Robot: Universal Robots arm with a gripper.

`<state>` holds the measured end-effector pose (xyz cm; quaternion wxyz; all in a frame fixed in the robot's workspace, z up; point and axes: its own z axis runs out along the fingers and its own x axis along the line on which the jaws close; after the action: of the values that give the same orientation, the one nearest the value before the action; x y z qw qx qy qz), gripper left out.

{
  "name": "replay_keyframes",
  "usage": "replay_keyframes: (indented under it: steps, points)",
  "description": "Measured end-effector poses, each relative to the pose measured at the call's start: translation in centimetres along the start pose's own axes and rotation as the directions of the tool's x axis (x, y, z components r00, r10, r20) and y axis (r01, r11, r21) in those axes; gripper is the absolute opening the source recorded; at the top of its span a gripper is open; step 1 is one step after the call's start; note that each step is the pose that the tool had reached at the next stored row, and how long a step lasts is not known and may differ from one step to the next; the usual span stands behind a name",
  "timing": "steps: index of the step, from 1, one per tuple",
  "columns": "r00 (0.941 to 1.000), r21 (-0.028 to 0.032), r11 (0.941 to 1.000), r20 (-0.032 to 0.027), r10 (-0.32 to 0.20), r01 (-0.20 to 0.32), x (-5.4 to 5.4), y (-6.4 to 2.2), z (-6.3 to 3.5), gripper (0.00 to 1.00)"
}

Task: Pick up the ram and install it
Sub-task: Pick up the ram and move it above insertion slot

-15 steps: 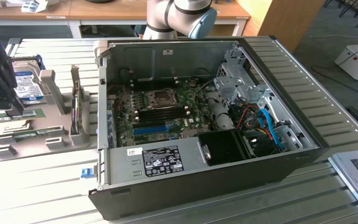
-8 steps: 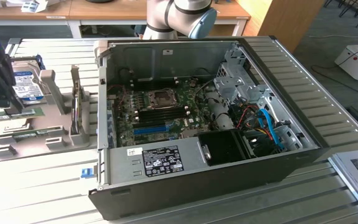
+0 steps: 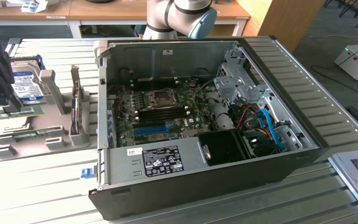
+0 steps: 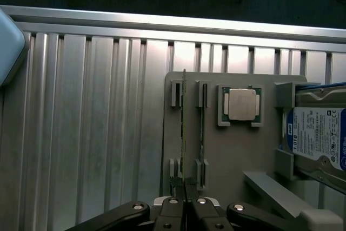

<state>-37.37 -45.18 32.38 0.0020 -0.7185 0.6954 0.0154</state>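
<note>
Green ram (image 4: 184, 128), on edge above the grey holder (image 4: 232, 155) straight below the downward-pointing hand (image 4: 184, 190), is pinched between its closed fingers.

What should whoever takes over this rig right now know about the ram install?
Pincer: shut on the ram, clamped across its thin edge.
Ram: seen edge-on over the grey parts holder, in line with its slot brackets. It has cleared them.
Also on the holder: a processor chip and a hard drive.
Done: the ram is gripped.
Left: the ram is not yet in the open computer case. The dark memory slots on the motherboard look empty.
</note>
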Motion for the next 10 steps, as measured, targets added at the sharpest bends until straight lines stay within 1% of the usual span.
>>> replay_keyframes:
  steps: [10]
  points:
    - [1.0, 0.0, 1.0, 0.0, 0.0, 0.0, -0.01, -0.01, -0.61, 0.11]
